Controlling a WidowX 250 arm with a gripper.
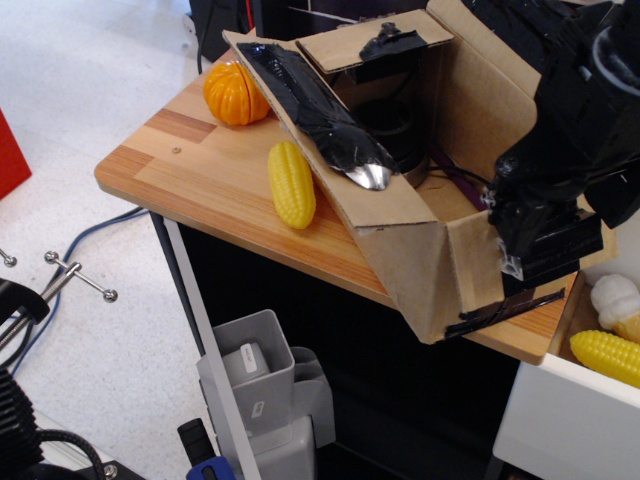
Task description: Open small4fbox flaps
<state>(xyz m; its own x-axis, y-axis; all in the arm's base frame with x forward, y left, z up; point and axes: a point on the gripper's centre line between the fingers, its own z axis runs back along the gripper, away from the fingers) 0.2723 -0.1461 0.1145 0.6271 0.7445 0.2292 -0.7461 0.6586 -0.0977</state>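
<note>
One small4fbox [415, 240] on table, near flap under jaws

The small4fbox [420, 250] mouth lies open above; the toy corn [291, 184] crowds its left wall.

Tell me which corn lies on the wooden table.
The corn beside the box, near the pumpkin; the other corn sits in the white bin.

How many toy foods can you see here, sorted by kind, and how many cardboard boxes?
Toy corn: 2, one on the table, one in the white bin
Toy pumpkin: 1
Toy ice cream: 1
Cardboard box: 1
Total: 5
</note>
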